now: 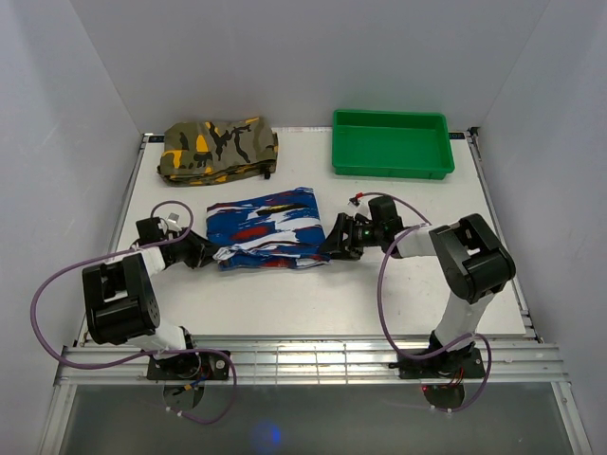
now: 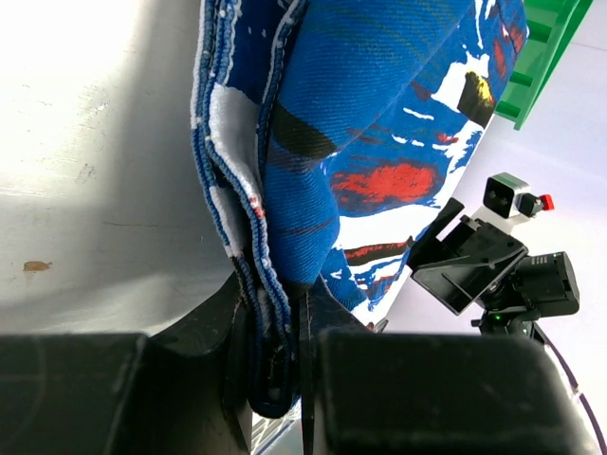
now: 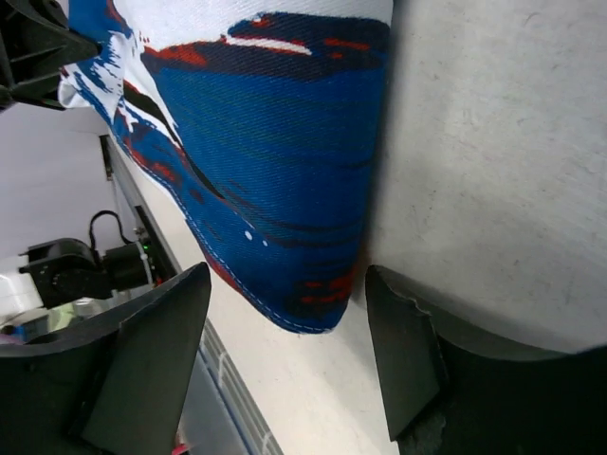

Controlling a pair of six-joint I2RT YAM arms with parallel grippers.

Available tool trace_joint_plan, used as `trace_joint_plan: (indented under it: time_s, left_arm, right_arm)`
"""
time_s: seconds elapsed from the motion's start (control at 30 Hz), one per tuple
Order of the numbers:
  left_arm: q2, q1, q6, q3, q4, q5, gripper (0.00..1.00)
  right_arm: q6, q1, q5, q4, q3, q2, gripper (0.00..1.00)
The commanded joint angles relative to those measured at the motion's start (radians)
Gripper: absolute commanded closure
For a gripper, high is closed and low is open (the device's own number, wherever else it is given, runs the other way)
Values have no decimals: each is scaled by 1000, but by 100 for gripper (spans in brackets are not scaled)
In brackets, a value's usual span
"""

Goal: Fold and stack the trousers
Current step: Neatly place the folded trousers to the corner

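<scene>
Trousers (image 1: pixel 270 227) are lying folded into a flat bundle at the middle of the table (image 1: pixel 285 303), with the long axis running left to right between the two arms.

Left gripper (image 1: pixel 216 254) is clamping the near-left corner of the bundle. In the wrist view several stacked hem layers are sitting pinched between its jaws.

Right gripper (image 1: pixel 332 248) is sitting just beside the bundle's near-right edge with its jaws standing apart. The cloth corner is lying in the gap, and neither finger is pressing on it.

Camouflage garment (image 1: pixel 218 147) is lying folded at the far left, behind the trousers and apart from them. Green tray (image 1: pixel 391 171) is sitting at the far right.

Judgement: if stacking goes onto the camouflage garment, the bundle needs to travel away and leftward. The left arm is nearer and is the only one holding.

No brand, label or writing is reading legibly in any view.
</scene>
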Motion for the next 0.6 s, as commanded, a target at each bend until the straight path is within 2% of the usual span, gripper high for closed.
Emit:
trace_joint_plan:
  time_s: [0.0, 0.1, 0.13, 0.17, 0.27, 0.37, 0.43, 0.57]
  left_arm:
    - [-12, 7, 32, 16, -13, -47, 100]
    - [-10, 7, 32, 10, -7, -64, 100]
    - [-7, 7, 34, 10, -9, -64, 100]
    - [-4, 7, 43, 13, -12, -64, 100]
    - [-4, 8, 96, 53, -55, -36, 100]
    - [-35, 7, 271, 120, -154, 28, 100]
    - [-68, 7, 369, 161, -194, 22, 100]
    - [-250, 7, 462, 201, -233, -32, 100]
  right_arm:
    - [103, 6, -11, 128, -18, 30, 31]
    - [97, 16, -3, 135, 3, 51, 41]
    - [91, 20, -3, 129, 21, 56, 50]
    - [85, 32, -6, 122, 34, 65, 69]
    - [44, 54, -13, 73, 84, 50, 92]
    - [-47, 69, -8, -18, 145, -2, 92]
    - [-116, 72, 9, -91, 184, -30, 92]
    - [-275, 75, 56, -237, 258, -108, 92]
